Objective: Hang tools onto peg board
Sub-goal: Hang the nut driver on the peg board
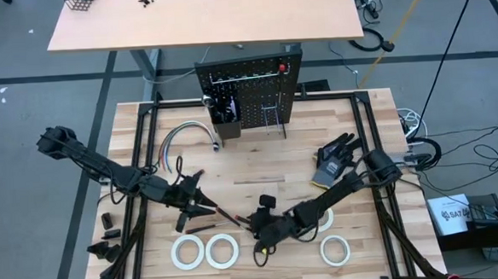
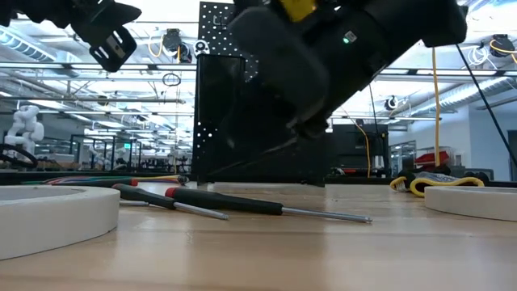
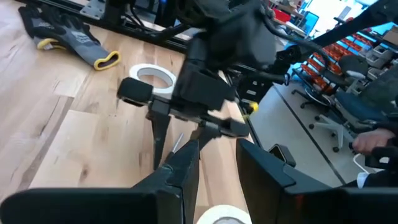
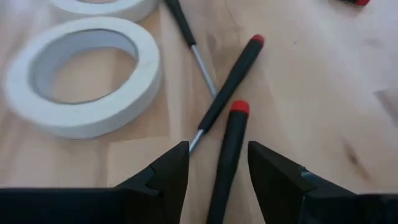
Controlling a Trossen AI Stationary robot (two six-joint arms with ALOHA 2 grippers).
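Three black-handled, red-capped screwdrivers point(image 4: 233, 74) lie crossed on the wooden table between the two grippers; they also show in the low view point(image 2: 226, 202). My right gripper point(image 4: 217, 168) is open and low over them, its fingers on either side of one screwdriver's handle point(image 4: 227, 146) without touching it. My left gripper point(image 1: 199, 202) is open and empty just left of the screwdrivers, facing the right gripper. White tape rolls point(image 1: 221, 250) lie flat near the front edge. The black peg board point(image 1: 248, 92) stands upright at the far edge.
A black-and-yellow glove point(image 1: 335, 160) lies right of centre, beside the right arm. A curved cable bundle point(image 1: 185, 134) lies left of the peg board. More tape rolls lie at the front right point(image 1: 334, 250) and under the right arm point(image 1: 321, 218). Small dark parts point(image 1: 108, 222) sit at the left edge.
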